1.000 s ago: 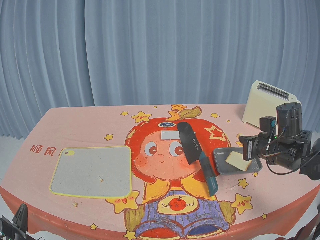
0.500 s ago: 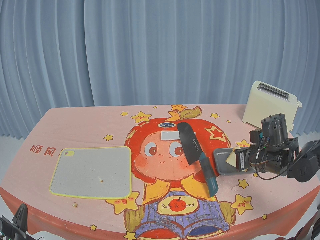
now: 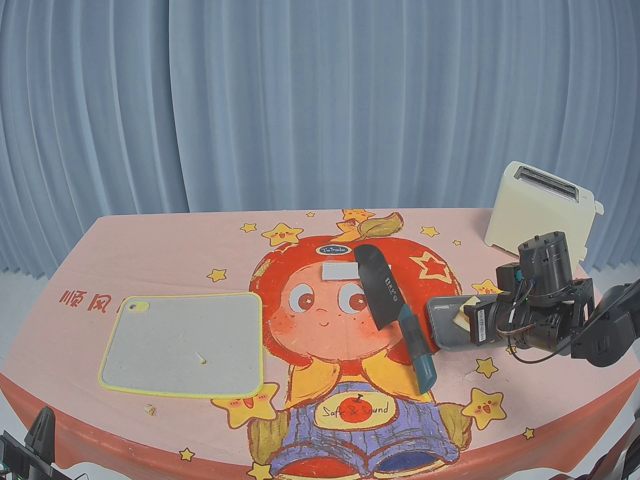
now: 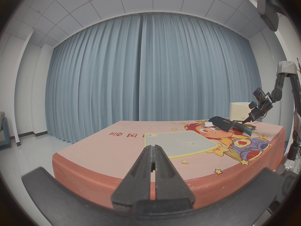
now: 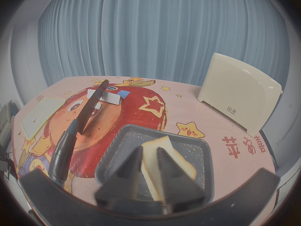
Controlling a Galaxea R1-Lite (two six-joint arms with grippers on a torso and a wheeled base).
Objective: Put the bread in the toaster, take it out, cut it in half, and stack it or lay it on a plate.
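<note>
Two cut pieces of bread (image 5: 185,168) lie in the dark grey tray (image 5: 125,148) at the table's right side, also seen as bread (image 3: 463,313) in tray (image 3: 441,321). My right gripper (image 5: 149,153) sits low over the tray, its two fingers apart on either side of the upper piece. From the head it shows as the right gripper (image 3: 470,319), level and pointing left. The cream toaster (image 3: 540,211) stands behind it. My left gripper (image 4: 153,170) is shut on nothing, off the table's front left corner.
A black knife with a teal handle (image 3: 395,311) lies just left of the tray, blade on a small white card (image 3: 340,271). A yellow-rimmed cutting board (image 3: 183,345) lies at the front left, with crumbs on and near it. The toaster (image 5: 238,91) is close behind the tray.
My right arm came down and moved left from beside the tray onto the bread, now covering most of it. The left arm, knife and board stayed put.
</note>
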